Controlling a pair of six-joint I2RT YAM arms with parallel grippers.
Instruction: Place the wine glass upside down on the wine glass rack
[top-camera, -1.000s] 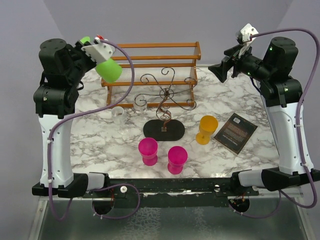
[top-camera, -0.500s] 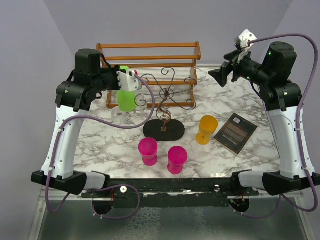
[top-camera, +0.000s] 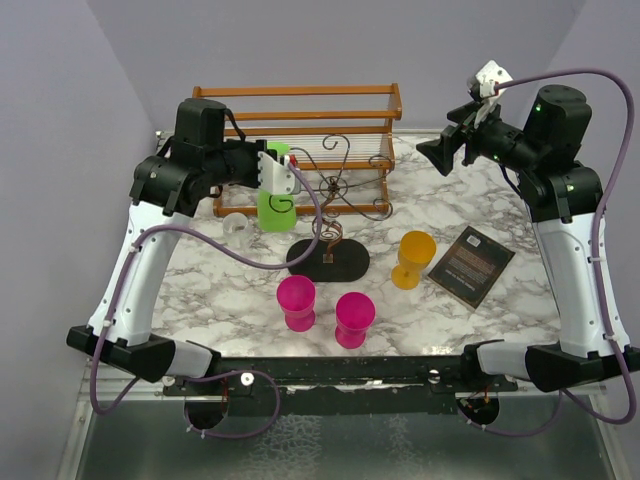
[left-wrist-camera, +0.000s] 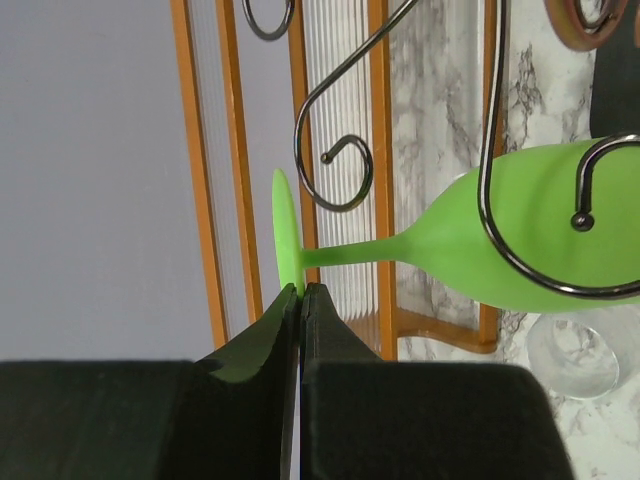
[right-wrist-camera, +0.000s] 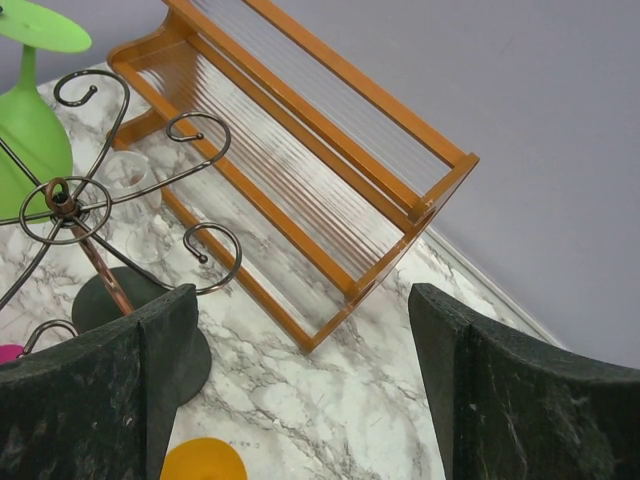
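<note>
The green wine glass (top-camera: 274, 206) hangs upside down, bowl low and foot high, at the left side of the dark wire rack (top-camera: 333, 188). My left gripper (top-camera: 282, 166) is shut on the rim of its foot (left-wrist-camera: 285, 240). In the left wrist view, the gripper (left-wrist-camera: 301, 292) pinches the foot. A scroll arm of the rack (left-wrist-camera: 487, 150) crosses in front of the bowl (left-wrist-camera: 530, 235); I cannot tell if they touch. My right gripper (top-camera: 437, 152) is open and empty, high at the right. The right wrist view (right-wrist-camera: 300, 300) shows the rack (right-wrist-camera: 62, 198) and the glass (right-wrist-camera: 28, 135).
The rack's black oval base (top-camera: 328, 260) sits mid-table. An orange-brown wooden shelf (top-camera: 300, 105) stands behind it. A clear glass (top-camera: 237, 224) lies by the shelf. Two pink cups (top-camera: 297, 300) (top-camera: 355, 316), an orange cup (top-camera: 413, 258) and a dark booklet (top-camera: 472, 264) stand nearer.
My left arm has swung right and down, carrying the green glass from the far left to the rack's left scroll arm. The right arm has hardly moved.
</note>
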